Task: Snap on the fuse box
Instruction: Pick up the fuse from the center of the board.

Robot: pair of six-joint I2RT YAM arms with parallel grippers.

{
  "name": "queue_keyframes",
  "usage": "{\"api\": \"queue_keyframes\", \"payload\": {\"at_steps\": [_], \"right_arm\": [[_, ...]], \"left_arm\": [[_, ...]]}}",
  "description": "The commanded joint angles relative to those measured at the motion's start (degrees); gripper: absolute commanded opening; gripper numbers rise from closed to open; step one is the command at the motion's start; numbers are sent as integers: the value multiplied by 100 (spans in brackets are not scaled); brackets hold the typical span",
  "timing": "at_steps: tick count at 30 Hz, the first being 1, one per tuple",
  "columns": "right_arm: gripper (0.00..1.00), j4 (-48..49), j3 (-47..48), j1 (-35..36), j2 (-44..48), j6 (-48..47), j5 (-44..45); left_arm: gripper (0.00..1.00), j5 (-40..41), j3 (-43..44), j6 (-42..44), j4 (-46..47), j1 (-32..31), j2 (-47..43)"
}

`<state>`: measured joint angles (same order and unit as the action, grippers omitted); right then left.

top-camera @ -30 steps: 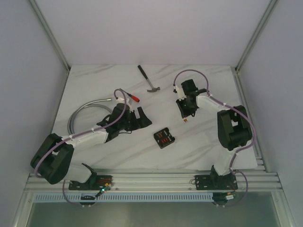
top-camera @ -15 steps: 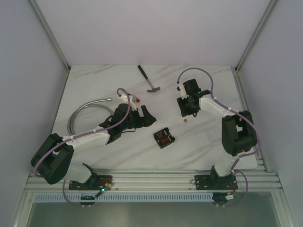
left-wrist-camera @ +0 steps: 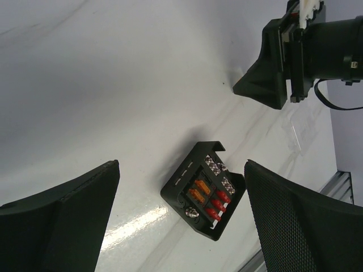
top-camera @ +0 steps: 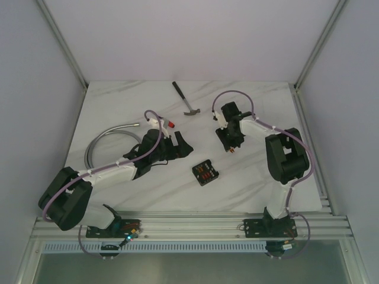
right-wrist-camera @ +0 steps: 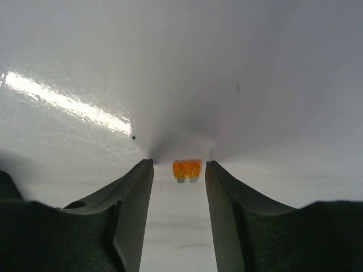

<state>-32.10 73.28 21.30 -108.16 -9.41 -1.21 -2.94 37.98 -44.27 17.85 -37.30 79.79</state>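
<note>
Untouched — fuse box (left-wrist-camera: 204, 190) lies just beyond wide-open left gripper (left-wrist-camera: 181, 164).

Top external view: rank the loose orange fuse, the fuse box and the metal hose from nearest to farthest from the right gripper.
1. Orange fuse, just off the tips of the right gripper.
2. Fuse box, nearer the bases and to the gripper's left.
3. Metal hose, far across on the left side.

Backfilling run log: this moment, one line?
left gripper open, clear of fuse box | right gripper open, aimed at loose orange fuse | fuse box flat on table, untouched
</note>
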Motion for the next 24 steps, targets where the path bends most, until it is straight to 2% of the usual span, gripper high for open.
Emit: {"api": "queue_keyframes", "payload": {"at_steps": [1,8,17,24], "right_arm": [[47,-180,268,65,-242,-180,184],[41,-280,204,57,-350,-182,323],[42,-339,71,-23,-327,-43,236],[38,-346,29,-170,-444,186,222]], "left_arm": [[100,36,24,4,-86,28,63],[100,0,25,1,-81,27,63],[100,-53,9,-22,-80,30,63],[100,-83,3,-49,-82,29,63]]}}
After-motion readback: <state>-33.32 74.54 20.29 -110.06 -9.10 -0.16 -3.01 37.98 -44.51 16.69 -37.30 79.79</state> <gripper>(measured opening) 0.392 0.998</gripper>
